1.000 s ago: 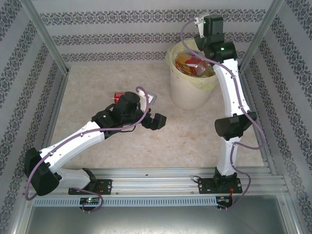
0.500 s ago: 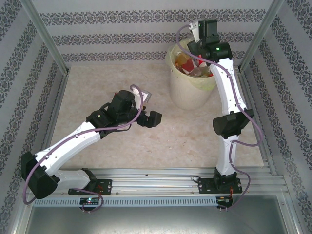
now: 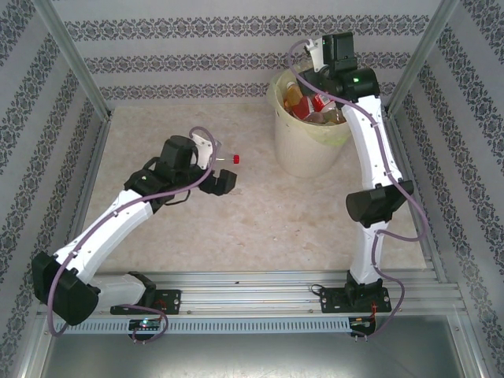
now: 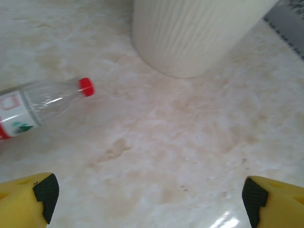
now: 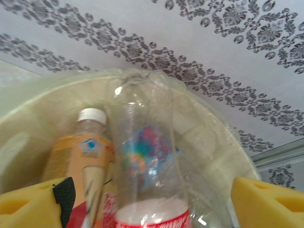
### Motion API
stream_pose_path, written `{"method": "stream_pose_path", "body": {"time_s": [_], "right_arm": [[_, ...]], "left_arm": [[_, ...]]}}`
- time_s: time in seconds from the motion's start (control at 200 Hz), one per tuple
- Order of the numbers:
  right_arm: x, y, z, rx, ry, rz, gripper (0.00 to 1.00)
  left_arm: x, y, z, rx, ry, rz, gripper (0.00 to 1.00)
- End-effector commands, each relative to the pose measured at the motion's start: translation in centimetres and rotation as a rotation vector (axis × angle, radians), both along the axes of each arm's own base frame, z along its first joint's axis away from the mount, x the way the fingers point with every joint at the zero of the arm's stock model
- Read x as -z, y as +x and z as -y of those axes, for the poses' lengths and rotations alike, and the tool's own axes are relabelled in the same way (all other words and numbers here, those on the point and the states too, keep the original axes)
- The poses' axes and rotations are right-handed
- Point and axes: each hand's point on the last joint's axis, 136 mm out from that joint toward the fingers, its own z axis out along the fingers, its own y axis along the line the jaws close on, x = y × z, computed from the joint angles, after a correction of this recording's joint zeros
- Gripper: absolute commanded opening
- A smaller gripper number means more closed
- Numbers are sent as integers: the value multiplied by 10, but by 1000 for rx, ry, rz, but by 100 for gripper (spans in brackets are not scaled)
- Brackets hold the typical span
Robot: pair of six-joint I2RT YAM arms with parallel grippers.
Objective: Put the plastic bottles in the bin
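A clear plastic bottle [image 4: 42, 102] with a red cap [image 3: 235, 158] and a red-and-white label lies on the table, left of the bin [image 4: 190, 38]. My left gripper [image 4: 148, 199] is open and empty above bare table, just near of that bottle. My right gripper [image 5: 152, 202] hangs open over the bin [image 3: 303, 146]. Between its spread fingers [image 5: 64, 194] is a blurred clear bottle with a red label [image 5: 142, 152], touching neither pad. An orange-labelled bottle with a white cap [image 5: 85, 147] leans inside the bin beside it. More bottles [image 3: 315, 102] fill the bin.
The bin stands at the back right of the marble-patterned table [image 3: 299, 213], its pale bag [image 5: 213, 128] folded over the rim. Patterned walls [image 3: 197, 55] and metal posts [image 3: 75, 59] close in the table. My left wrist covers most of the lying bottle from above.
My right jaws have spread over the bin and the clear bottle has come free of them. My left arm has swung left and farther back, uncovering the lying bottle's red cap.
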Motion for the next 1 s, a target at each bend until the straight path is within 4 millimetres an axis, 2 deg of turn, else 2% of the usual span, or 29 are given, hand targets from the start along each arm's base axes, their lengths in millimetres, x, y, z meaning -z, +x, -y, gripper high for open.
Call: {"method": "stream_pose_path", "body": {"time_s": [0.0,0.14,0.3,0.33,0.365,0.41,0.47,0.515,0.679,0.994], "right_arm": [[-37,-43,-22,-49,137,30,88],[-39,-79,-45,-98,252,0,92],[-37,-128,-68,-184,439,-27,98],[-31,-135,-72,-201,481,-45,98],[-33,-147,-75,-225,537,-45,98],[-21,-159,-79,-239,594,-73,98],[-16,-176,-83,-267,661,-93,98],[-10,-188,-87,-282,704,-109,98],[13,-227,-88,-311,796,-166,98],[69,-271,-78,-269,854,-280,98]], "left_arm": [[6,9,-16,62,138,33,100],[25,34,-34,45,251,5,100],[46,61,-46,117,425,2,100],[50,66,-46,138,427,-9,100],[54,72,-45,163,417,-27,100],[55,81,-44,184,403,-42,100],[61,89,-44,217,416,-62,100],[72,97,-46,233,456,-77,100],[93,125,-52,282,549,-87,100],[133,164,-57,334,625,-120,100]]}}
